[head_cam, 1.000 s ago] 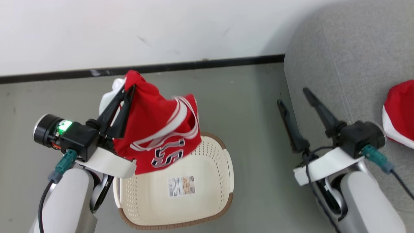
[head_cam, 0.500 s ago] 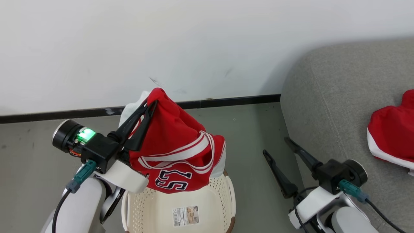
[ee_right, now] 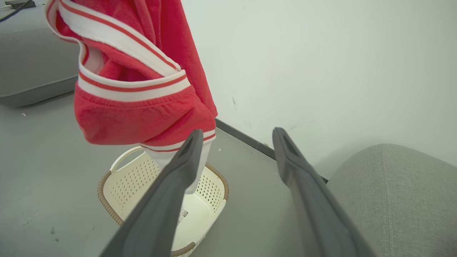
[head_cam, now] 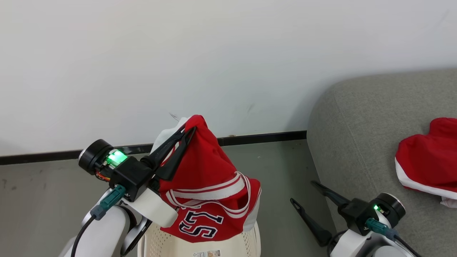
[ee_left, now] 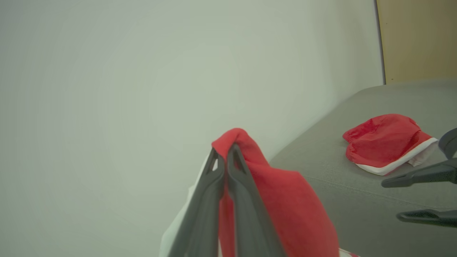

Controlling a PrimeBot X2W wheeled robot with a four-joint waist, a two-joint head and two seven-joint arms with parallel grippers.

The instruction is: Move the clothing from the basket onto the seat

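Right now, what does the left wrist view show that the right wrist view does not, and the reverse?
Left wrist view: the left pincer shut on the red jersey, and red white-trimmed shorts lying on the sofa. Right wrist view: the perforated basket on the floor beneath the hanging jersey, and the black skirting. Shared: the jersey, the grey sofa, the white wall and the open right pincer.

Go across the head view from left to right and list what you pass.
left gripper, shut on the cloth → red jersey hanging from it → right gripper, fingers apart → red garment lying on the grey sofa.
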